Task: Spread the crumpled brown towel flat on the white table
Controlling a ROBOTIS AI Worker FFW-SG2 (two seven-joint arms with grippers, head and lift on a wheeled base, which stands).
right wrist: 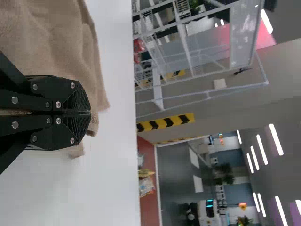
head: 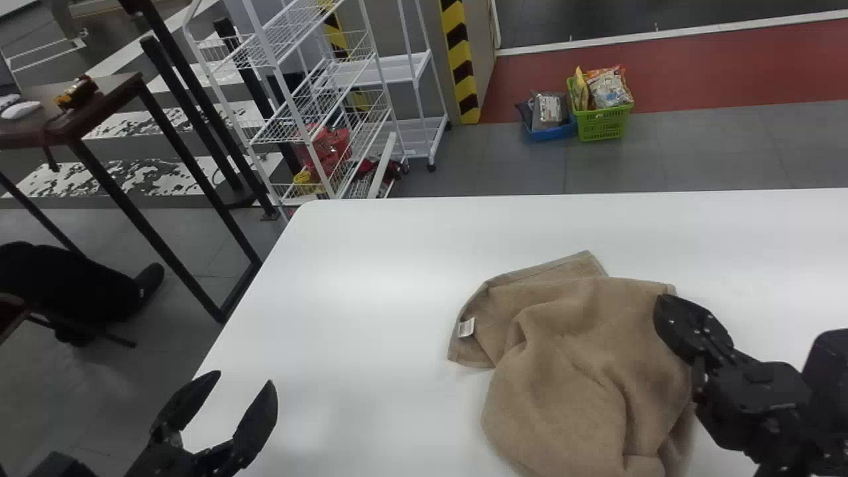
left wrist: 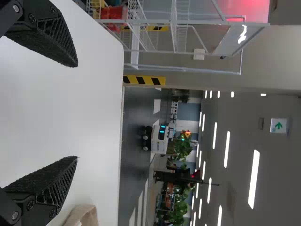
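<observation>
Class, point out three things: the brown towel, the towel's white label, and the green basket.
Brown towel (head: 576, 384): head view, on its crumpled middle.
White label (head: 466, 327): head view, on the label's middle.
Green basket (head: 603, 124): head view, on its front wall.

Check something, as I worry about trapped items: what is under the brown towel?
The white table shows around the crumpled towel, which rests on it. Anything beneath its folds is covered, and the right gripper hides part of its edge.

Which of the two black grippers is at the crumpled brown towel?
The right gripper, closed at the right edge of the towel; the left gripper hangs open, away from it.
</observation>
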